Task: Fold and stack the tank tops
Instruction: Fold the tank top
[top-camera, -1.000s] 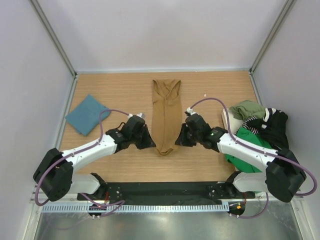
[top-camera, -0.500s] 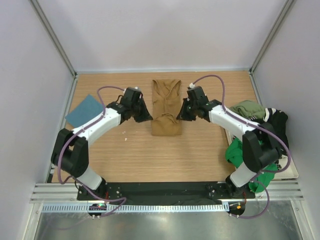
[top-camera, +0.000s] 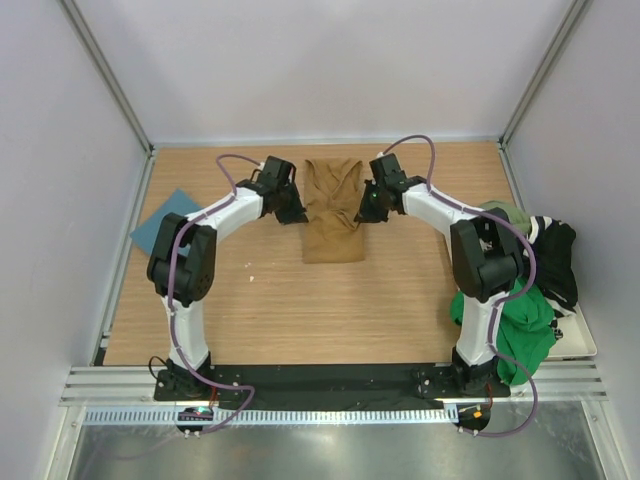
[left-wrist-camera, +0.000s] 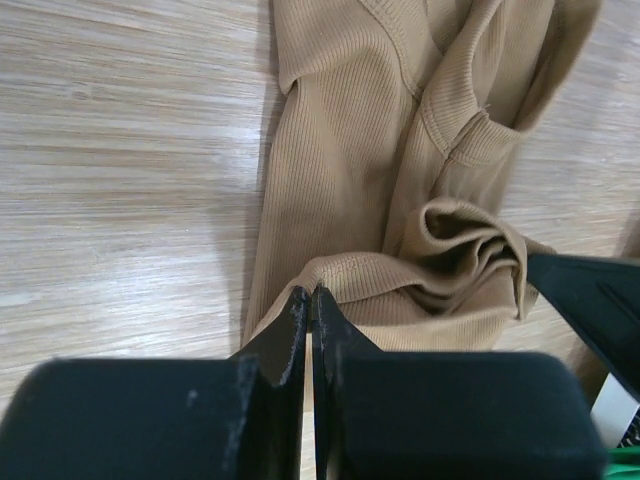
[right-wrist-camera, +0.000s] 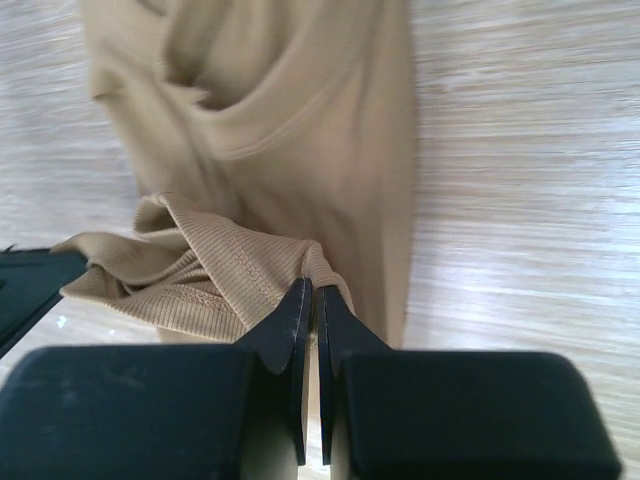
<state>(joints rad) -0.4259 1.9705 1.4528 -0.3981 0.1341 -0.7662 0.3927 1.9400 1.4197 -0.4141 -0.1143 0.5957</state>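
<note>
From where I stand, the top camera hangs high above and behind the arm bases (top-camera: 185, 372). It looks down from quite far at the whole wooden surface (top-camera: 400, 300), with the walls (top-camera: 300, 70) at its edges. The left wrist camera sits just behind the left end effector (left-wrist-camera: 311, 300) and looks forward along its fingers, very near to the tan tank top (left-wrist-camera: 380, 180). The right wrist camera does the same behind the right end effector (right-wrist-camera: 311, 295), facing from the opposite side. Both wrist views share the bunched hem of this top, and each one catches the other end effector at its edge. The top view contains all of this.
</note>
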